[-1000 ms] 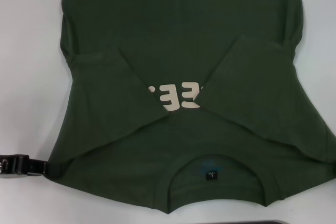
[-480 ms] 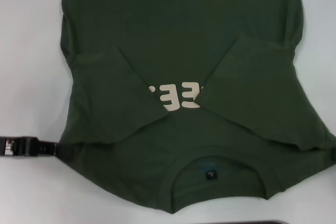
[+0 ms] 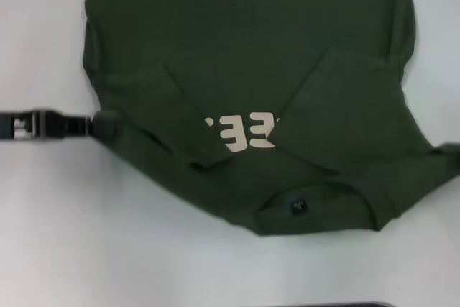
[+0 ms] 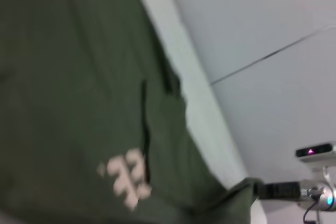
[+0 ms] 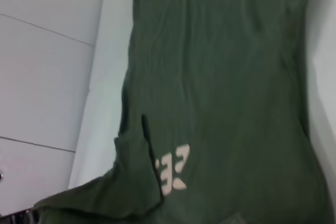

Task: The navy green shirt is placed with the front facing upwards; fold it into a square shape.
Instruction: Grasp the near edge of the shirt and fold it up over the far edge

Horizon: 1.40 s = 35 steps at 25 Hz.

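White tabletop (image 3: 57, 235) carries the navy green shirt (image 3: 244, 48), filling centre to 12 o'clock. Both sleeves lie folded inward; collar end partly lifted, fold incomplete. Left gripper (image 3: 100, 126) at 9 o'clock pinches the shoulder edge; right gripper (image 3: 451, 154) at 3 o'clock likewise.

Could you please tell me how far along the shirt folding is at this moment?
Both sleeves of the navy green shirt already lie folded inward, part-covering the cream letters. In hand: the left gripper and right gripper hold the shoulders, with the collar end raised. Left: laying that end over the body to make a square.
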Motion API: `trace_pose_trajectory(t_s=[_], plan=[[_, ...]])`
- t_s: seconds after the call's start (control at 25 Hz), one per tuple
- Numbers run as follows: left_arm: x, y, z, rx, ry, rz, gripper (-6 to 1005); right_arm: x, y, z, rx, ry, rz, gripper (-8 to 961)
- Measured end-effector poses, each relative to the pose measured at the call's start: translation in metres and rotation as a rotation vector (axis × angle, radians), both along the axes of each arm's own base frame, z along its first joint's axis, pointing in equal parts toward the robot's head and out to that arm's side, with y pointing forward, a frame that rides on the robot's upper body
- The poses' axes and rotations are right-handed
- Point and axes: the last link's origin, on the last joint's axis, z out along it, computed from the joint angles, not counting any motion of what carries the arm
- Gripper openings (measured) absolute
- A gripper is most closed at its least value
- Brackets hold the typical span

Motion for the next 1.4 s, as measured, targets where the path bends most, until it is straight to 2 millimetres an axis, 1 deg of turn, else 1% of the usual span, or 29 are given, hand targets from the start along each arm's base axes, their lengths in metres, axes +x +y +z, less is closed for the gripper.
trace_pose_trajectory(t_s=[0.16,0.2,0.24,0.28,0.32,0.4,0.52,0.72,0.84,1.04,1.28,1.4], plan=[[0.013,0.025,-0.005,0.053,-0.002,-0.011,30,-0.011,0.031,0.005,0.02,-0.02,0.04,36],[0.013,0.025,-0.005,0.053,-0.002,-0.011,30,-0.014,0.038,0.006,0.028,-0.028,0.045,36],[0.02,0.039,-0.008,0.079,0.005,-0.016,30,-0.017,0.047,0.007,0.036,-0.036,0.052,36],[0.023,0.044,-0.01,0.087,0.01,-0.018,30,-0.02,0.056,0.008,0.043,-0.045,0.057,36],[0.031,0.055,-0.012,0.102,0.018,-0.028,30,-0.024,0.065,0.008,0.05,-0.053,0.063,36],[0.038,0.064,-0.014,0.121,0.025,-0.041,30,-0.032,0.082,0.009,0.062,-0.072,0.078,36],[0.052,0.084,-0.016,0.174,0.044,-0.055,30,-0.041,0.104,0.01,0.085,-0.102,0.097,36],[0.067,0.109,-0.018,0.261,0.052,-0.048,30,-0.054,0.14,0.015,0.146,-0.174,0.106,36],[0.073,0.12,-0.018,0.314,0.044,-0.034,30,-0.062,0.155,0.013,0.157,-0.213,0.125,36],[0.077,0.133,-0.02,0.406,0.024,0.005,31,-0.073,0.177,0.004,0.171,-0.281,0.143,35],[0.08,0.143,-0.024,0.487,0.019,0.034,31,-0.083,0.196,-0.008,0.189,-0.365,0.16,35],[0.082,0.146,-0.027,0.501,0.022,0.043,31,-0.085,0.205,-0.008,0.214,-0.405,0.159,35]])
